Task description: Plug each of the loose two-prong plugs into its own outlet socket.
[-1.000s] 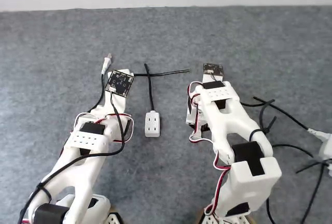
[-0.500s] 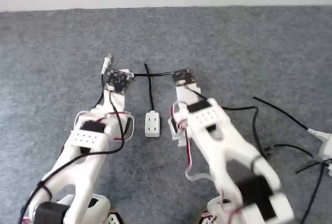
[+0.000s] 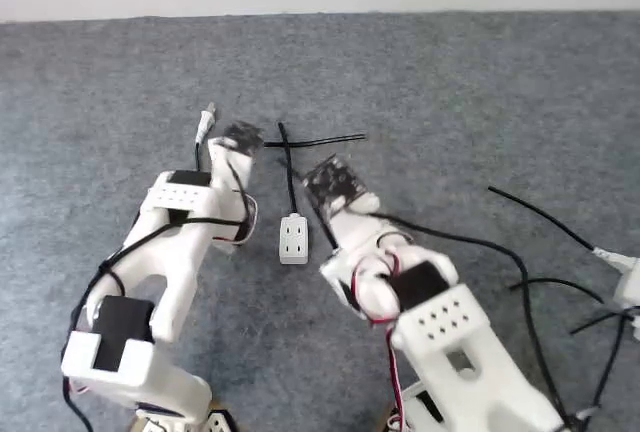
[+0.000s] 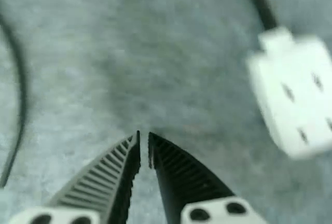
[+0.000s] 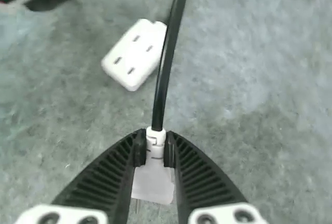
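Note:
A white outlet block (image 3: 293, 237) with several sockets lies on the grey carpet between the arms, its black cord (image 3: 289, 177) running away from me. My right gripper (image 5: 153, 142) is shut on a white two-prong plug (image 5: 152, 180), whose black cord (image 5: 168, 53) runs past the outlet block (image 5: 134, 60) just ahead. My left gripper (image 4: 143, 137) is shut with nothing in it, low over bare carpet beside the outlet block (image 4: 293, 94). In the high view the left gripper (image 3: 240, 139) hangs near a small white plug (image 3: 208, 120) at the far left.
A thin black wire (image 3: 320, 140) lies across the carpet beyond the outlet. More black cables (image 3: 545, 217) and a white plug (image 3: 625, 274) lie at the right edge. A pale wall bounds the far side.
The right arm has swung left and drawn back toward the outlet block. The left arm has turned and lowered, its gripper staying near the far-left plug.

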`<action>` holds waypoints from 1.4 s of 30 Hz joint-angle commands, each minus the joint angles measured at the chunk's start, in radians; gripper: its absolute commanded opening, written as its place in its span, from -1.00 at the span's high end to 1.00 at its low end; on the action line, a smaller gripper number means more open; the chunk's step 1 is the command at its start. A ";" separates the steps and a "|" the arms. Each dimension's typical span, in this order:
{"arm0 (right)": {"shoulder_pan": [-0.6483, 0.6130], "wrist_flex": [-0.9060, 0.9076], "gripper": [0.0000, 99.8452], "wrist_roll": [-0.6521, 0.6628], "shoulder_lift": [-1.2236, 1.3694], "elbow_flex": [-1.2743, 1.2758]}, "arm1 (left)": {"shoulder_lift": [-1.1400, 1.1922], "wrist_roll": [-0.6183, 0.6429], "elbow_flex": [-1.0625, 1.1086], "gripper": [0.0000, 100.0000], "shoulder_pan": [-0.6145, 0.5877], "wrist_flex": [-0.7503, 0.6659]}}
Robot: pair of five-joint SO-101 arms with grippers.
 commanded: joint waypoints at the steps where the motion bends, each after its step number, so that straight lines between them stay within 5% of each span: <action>1: -0.036 0.005 0.98 0.037 -0.124 0.028 | 0.002 -0.144 -0.033 0.95 0.060 0.055; 9: 0.168 -0.062 0.98 -0.087 -0.389 0.106 | 0.011 -0.086 -0.039 0.95 0.061 0.046; 18: 0.180 -0.064 0.98 -0.086 -0.513 0.155 | 0.003 0.014 -0.031 0.95 0.051 -0.006; 23: 0.093 -0.058 0.98 -0.081 -0.516 0.167 | 0.006 -0.150 -0.031 0.96 0.089 0.066; 31: 0.027 -0.143 0.98 -0.044 -0.493 0.252 | -0.040 -0.238 0.025 0.96 0.124 0.071; 42: 0.022 -0.283 0.98 -0.052 -0.171 0.201 | -0.365 -0.292 0.348 0.96 0.192 -0.117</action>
